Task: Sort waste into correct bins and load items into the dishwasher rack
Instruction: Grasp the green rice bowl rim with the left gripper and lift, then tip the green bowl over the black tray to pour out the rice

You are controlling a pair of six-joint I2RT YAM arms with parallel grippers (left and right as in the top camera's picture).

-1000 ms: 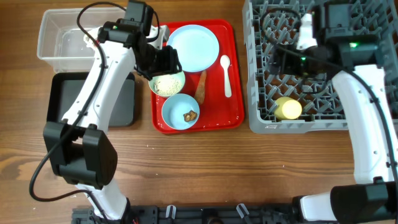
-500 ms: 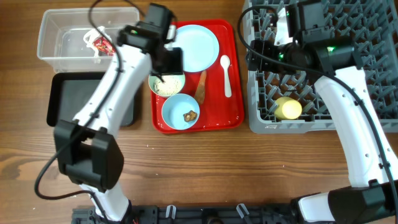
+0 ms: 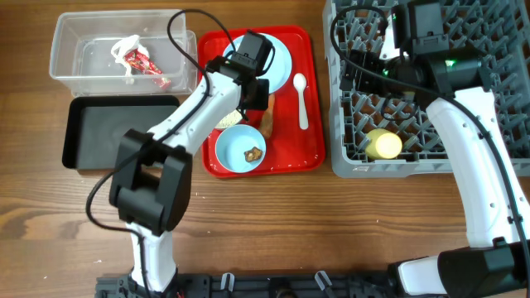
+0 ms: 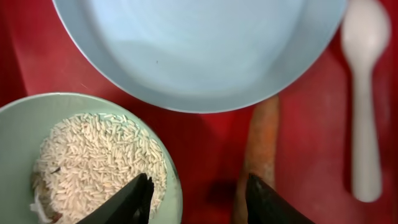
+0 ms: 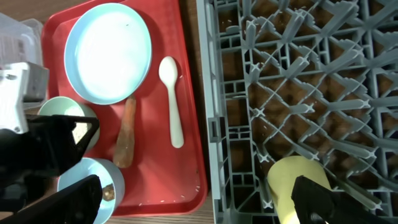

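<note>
The red-and-white wrapper (image 3: 137,60) lies in the clear tub (image 3: 74,50). The black tray (image 3: 108,145) sits in front of the tub. On the red tray (image 3: 313,108) are the light-blue plate (image 3: 281,70), a bowl of rice (image 4: 93,162), a bowl (image 3: 236,145) holding the brown lump (image 3: 252,153), the carrot stick (image 4: 261,143) and the white spoon (image 3: 301,99). My left gripper (image 4: 199,193) is open, low over the tray between the rice bowl's rim and the carrot stick. The yellow cup (image 3: 383,144) lies in the grey rack (image 3: 431,83). My right gripper (image 5: 196,199) is open and empty above the rack's left edge.
The rack fills the right side, its left wall close to the red tray's right edge. A few rice grains lie on the tray's front part (image 5: 186,174). Bare wooden table (image 3: 290,223) runs along the front.
My left gripper has come down and slightly right over the red tray by the carrot stick. The wrapper now shows in the tub. The right gripper shifted slightly.
</note>
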